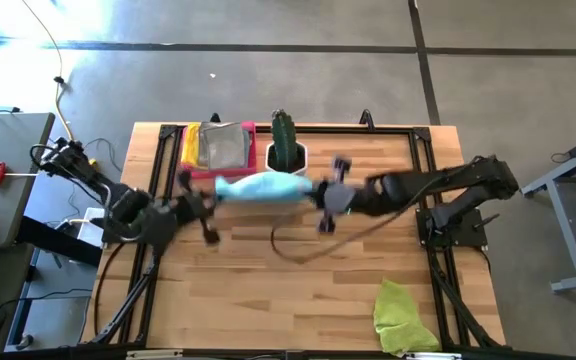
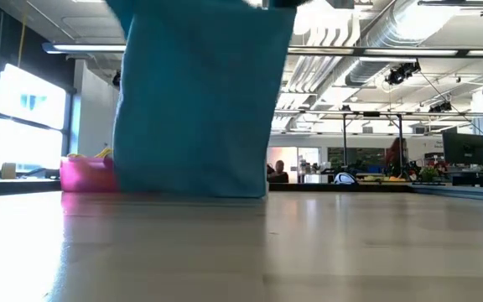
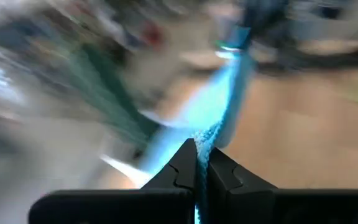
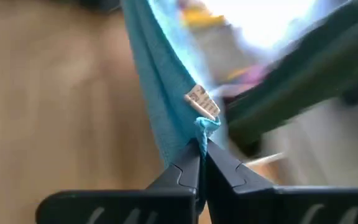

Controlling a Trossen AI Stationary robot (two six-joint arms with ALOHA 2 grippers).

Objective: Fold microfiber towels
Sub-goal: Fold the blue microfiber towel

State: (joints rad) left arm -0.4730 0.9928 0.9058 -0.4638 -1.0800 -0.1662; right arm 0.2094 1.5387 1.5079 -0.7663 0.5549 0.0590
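A light blue towel (image 1: 263,187) hangs stretched between my two grippers above the table's far middle; in the low view it hangs as a broad sheet (image 2: 195,101) reaching down to about the table top. My left gripper (image 1: 204,200) is shut on its left end, my right gripper (image 1: 320,195) on its right end. A lime green towel (image 1: 403,315) lies crumpled at the near right corner. Yellow and grey towels (image 1: 218,147) lie in the pink tray (image 1: 248,128) at the far edge. My left gripper pinches a corner edge of the blue towel (image 3: 204,140) between its two fingers, from the table's left side. The cloth runs taut from there toward the other gripper. My right gripper pinches the towel's corner next to its small label (image 4: 202,124) between its two fingers, from the table's right side. The cloth runs from there toward the left gripper and hangs below.
A dark green object (image 1: 285,140) stands on a white base at the far edge, just behind the held towel. A dark cable (image 1: 298,250) loops over the middle of the table. Bare wood lies in the near half of the table.
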